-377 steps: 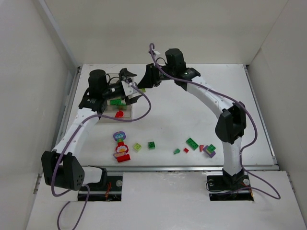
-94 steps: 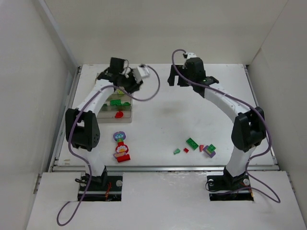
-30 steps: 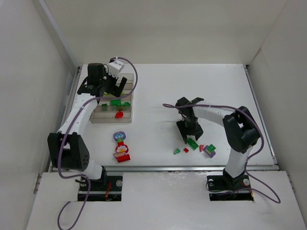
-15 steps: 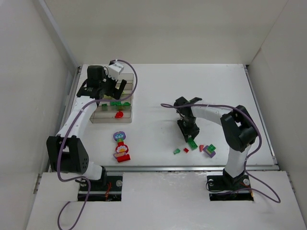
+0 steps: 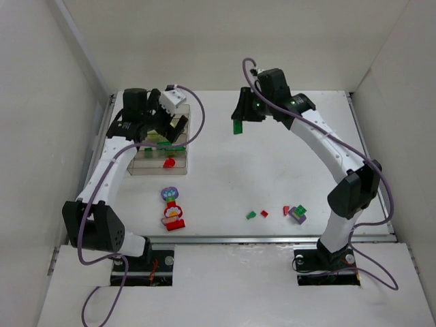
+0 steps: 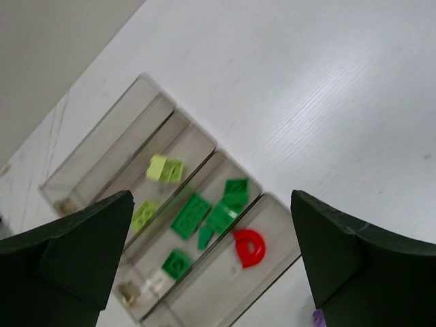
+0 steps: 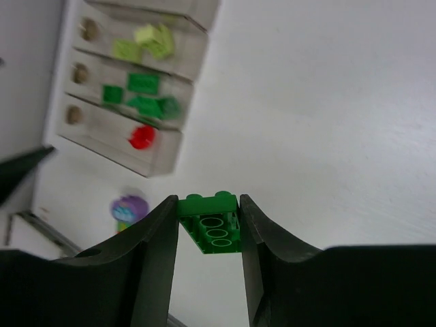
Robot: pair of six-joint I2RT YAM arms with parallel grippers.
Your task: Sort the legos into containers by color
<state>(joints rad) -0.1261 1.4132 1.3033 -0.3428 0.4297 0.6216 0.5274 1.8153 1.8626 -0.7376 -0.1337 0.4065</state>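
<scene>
Lifted from the near-right cluster, the studded dark green brick (image 7: 212, 221) hangs above the smooth white table (image 5: 286, 163), pinched between the right gripper's (image 5: 238, 121) black fingers. The left gripper (image 5: 170, 127), jaws spread wide, hovers over the clear, rectangular divided tray (image 6: 102, 136).

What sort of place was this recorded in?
Probably a lab robot cell: white table boxed in by plain walls, two arms bolted at its edge, legos and a tray on it.

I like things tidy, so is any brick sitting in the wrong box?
No, nothing looks wrong. In the tray, lime bricks, green bricks and the red piece each have their own compartment. A few loose bricks just wait on the table.
</scene>
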